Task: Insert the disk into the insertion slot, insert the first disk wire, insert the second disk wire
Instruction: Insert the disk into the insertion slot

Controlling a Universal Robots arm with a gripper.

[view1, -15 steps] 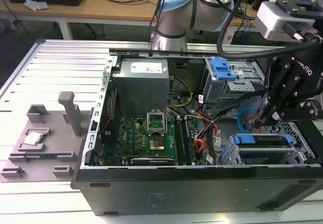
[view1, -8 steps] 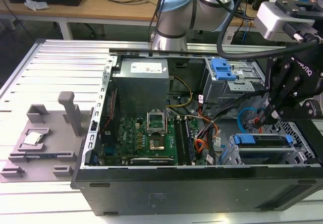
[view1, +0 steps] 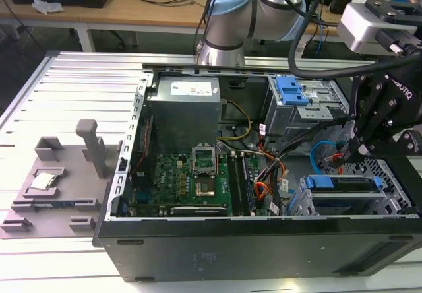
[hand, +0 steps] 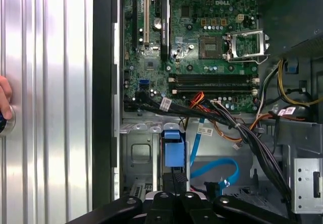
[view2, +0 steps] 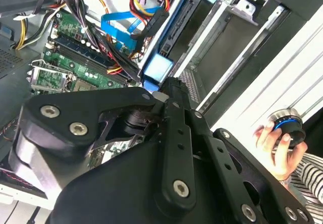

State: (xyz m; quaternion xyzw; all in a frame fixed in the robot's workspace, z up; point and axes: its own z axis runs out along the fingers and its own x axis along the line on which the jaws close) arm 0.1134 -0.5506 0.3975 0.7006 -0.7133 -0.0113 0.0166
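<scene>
Finds the gripper [view1: 359,153] at 3 o'clock, fingers [view2: 174,113] pressed together above the disk [view1: 343,183] in the open case [view1: 264,247], ribbed metal table [view1: 86,82] beneath, wooden benches [view1: 99,12] at 12.

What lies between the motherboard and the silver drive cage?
In the exterior view, red, orange and black wires fill the gap between the motherboard and the drive cage.

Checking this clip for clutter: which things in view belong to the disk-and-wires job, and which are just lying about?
Job in hand:
disk, insertion slot, first disk wire, second disk wire, gripper.

Lying about:
grey cage with blue latch, power supply, motherboard, grey fixture beside the case.
</scene>
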